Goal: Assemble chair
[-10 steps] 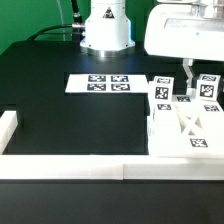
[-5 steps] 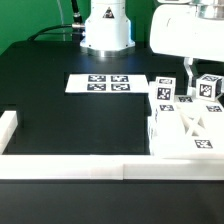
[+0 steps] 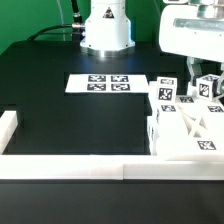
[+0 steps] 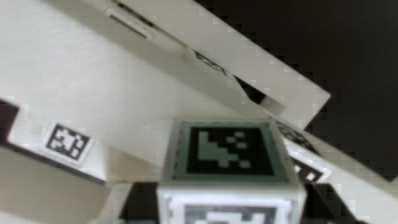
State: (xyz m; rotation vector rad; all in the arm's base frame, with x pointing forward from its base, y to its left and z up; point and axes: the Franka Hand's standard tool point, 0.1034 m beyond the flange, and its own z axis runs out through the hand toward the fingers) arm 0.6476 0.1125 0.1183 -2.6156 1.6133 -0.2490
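Even, bright overhead light fills the exterior view, and the black tabletop [image 3: 60, 120] shows a soft grey sheen rather than hard glare. White parts around the chair [image 3: 188, 128] are nearly washed out, their edges hard to separate. Shadows beside the chair are faint and short. The wrist view is soft and blurred; the tagged block [image 4: 228, 160] close up is out of focus, its tag smeared.

A black tabletop [image 3: 60, 110] fills the scene, edged along its near side by a long white rail [image 3: 70, 165]. The marker board [image 3: 100, 84] lies flat beyond, green wall [image 3: 35, 15] behind it.
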